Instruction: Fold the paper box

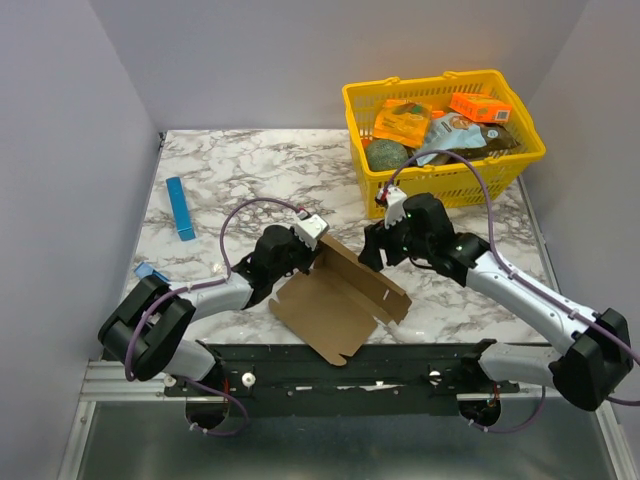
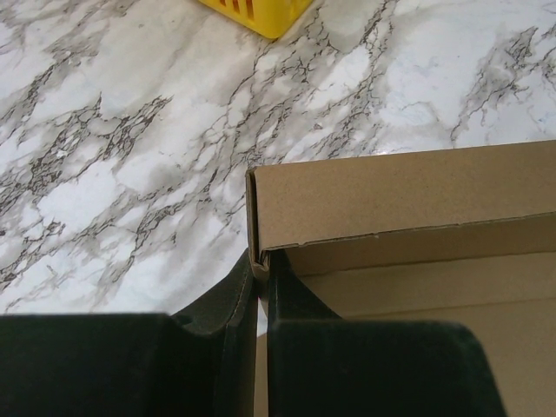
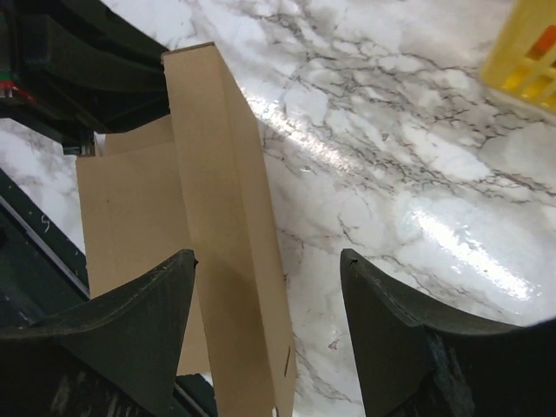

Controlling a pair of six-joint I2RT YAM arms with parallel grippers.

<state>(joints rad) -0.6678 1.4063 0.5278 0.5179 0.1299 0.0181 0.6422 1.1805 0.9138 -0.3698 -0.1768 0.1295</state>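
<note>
The paper box (image 1: 335, 300) is a brown cardboard sheet lying partly folded at the near middle of the marble table, its far long wall raised. My left gripper (image 1: 312, 252) is shut on the left end corner of that raised wall. In the left wrist view the black fingers (image 2: 230, 295) pinch the cardboard corner (image 2: 257, 261), and the wall (image 2: 391, 195) runs off to the right. My right gripper (image 1: 374, 248) hangs open over the wall's right part. In the right wrist view the upright flap (image 3: 213, 174) stands between the spread jaws (image 3: 268, 261), close to the left finger (image 3: 165, 295) and well clear of the right one.
A yellow basket (image 1: 445, 135) holding orange packets and other groceries stands at the back right; its corner shows in both wrist views (image 2: 261, 13) (image 3: 530, 61). A thin blue strip (image 1: 181, 208) lies at the left, a small blue piece (image 1: 150, 271) nearer the edge.
</note>
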